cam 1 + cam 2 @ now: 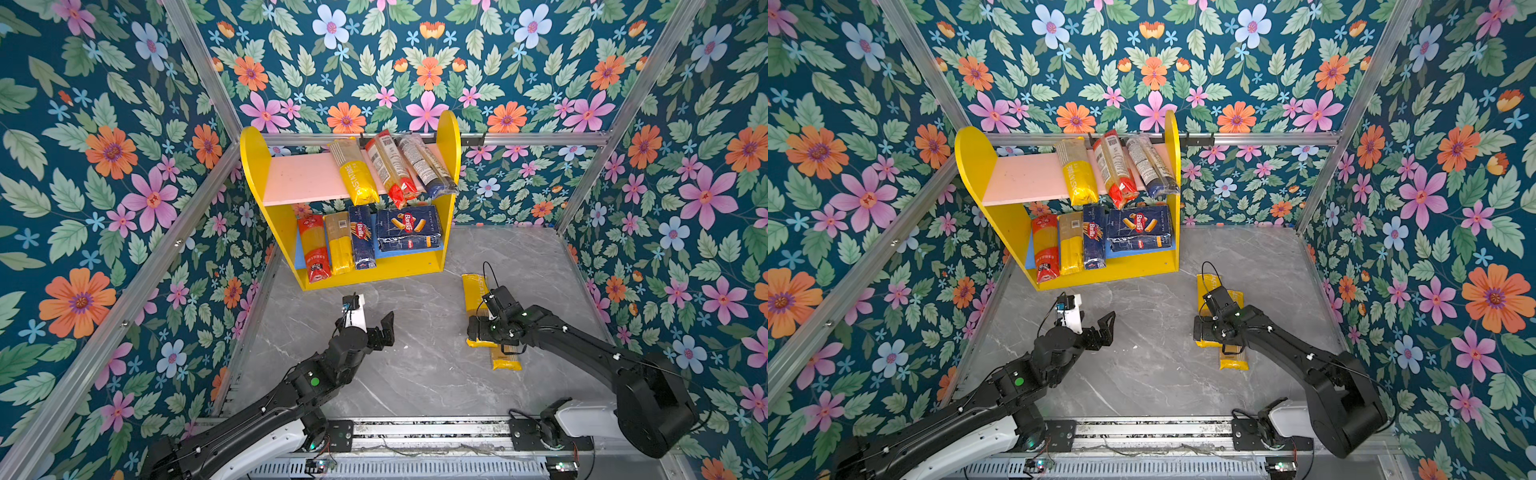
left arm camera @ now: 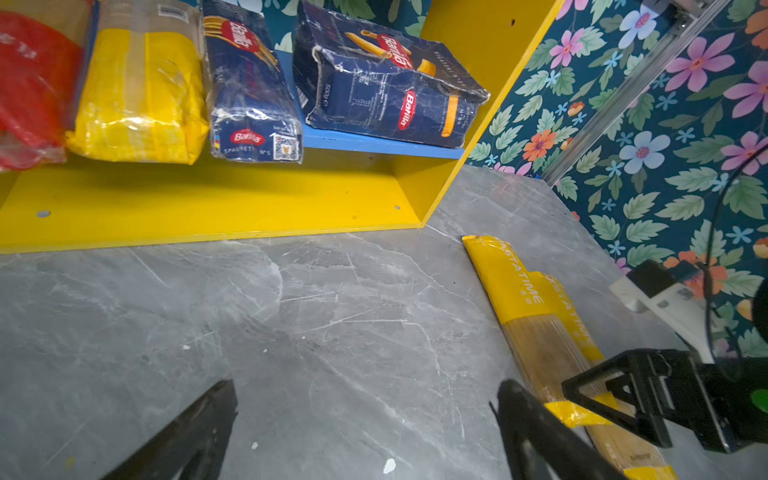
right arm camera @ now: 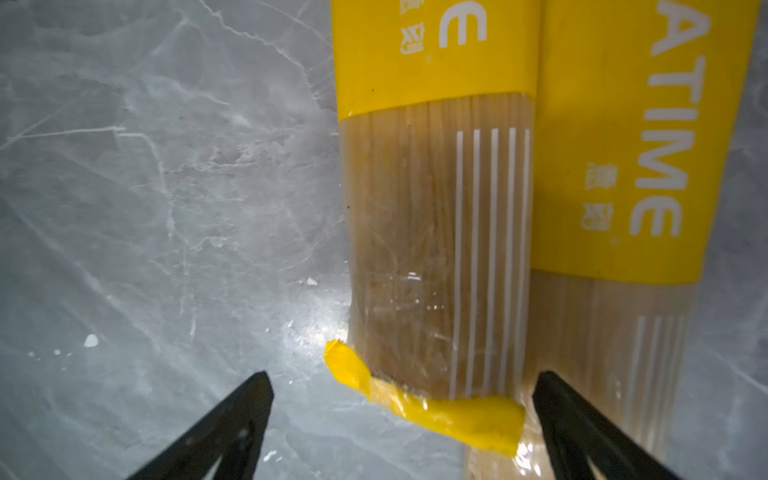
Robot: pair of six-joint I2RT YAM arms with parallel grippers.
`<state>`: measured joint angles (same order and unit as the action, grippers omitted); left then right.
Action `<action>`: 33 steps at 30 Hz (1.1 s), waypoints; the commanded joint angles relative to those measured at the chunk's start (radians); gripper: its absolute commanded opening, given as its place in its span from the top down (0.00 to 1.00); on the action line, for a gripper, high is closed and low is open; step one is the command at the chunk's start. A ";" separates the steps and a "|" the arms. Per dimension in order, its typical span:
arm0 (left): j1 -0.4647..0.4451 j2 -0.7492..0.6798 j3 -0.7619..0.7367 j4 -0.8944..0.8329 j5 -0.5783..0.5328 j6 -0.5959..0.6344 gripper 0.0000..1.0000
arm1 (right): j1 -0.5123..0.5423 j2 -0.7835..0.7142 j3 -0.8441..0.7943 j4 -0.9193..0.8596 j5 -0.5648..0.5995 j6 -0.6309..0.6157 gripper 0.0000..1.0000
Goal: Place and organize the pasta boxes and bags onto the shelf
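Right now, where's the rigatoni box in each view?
Top view: rigatoni box at the blue board's right end.
Top view: box, same spot.
Left wrist: the box on that board.
Right wrist: not in it.
Landmark: narrow Barilla box beside it.

Shelf (image 1: 255, 162) yellow sides, pink upper board, blue lower. Pasta boxes (image 1: 409, 228) dark blue. Table (image 1: 415, 353) grey marble-veined.
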<state>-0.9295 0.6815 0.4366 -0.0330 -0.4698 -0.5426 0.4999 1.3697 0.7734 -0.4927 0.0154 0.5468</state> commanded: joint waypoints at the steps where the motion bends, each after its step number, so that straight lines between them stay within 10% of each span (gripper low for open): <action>1: -0.002 -0.048 -0.020 -0.039 -0.039 -0.014 0.01 | 0.001 0.067 0.023 0.040 0.018 0.009 0.01; 7: -0.002 -0.147 -0.048 -0.101 -0.089 -0.028 0.01 | 0.003 0.173 0.074 0.072 -0.040 0.029 0.09; 11: -0.002 -0.192 -0.059 -0.133 -0.124 -0.028 0.01 | 0.009 0.218 0.102 0.071 -0.071 0.042 0.46; 14: -0.001 -0.204 -0.057 -0.152 -0.137 -0.017 0.01 | 0.041 0.239 0.132 0.046 -0.071 0.043 0.56; 25: -0.002 -0.233 -0.038 -0.201 -0.151 0.008 0.01 | 0.278 0.370 0.296 -0.015 -0.058 0.172 0.55; 33: -0.002 -0.265 -0.034 -0.293 -0.158 -0.049 0.00 | 0.437 0.523 0.525 -0.062 -0.100 0.181 0.30</action>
<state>-0.9310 0.4225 0.3962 -0.2794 -0.6113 -0.5617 0.9192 1.8816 1.2598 -0.5282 -0.0601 0.7219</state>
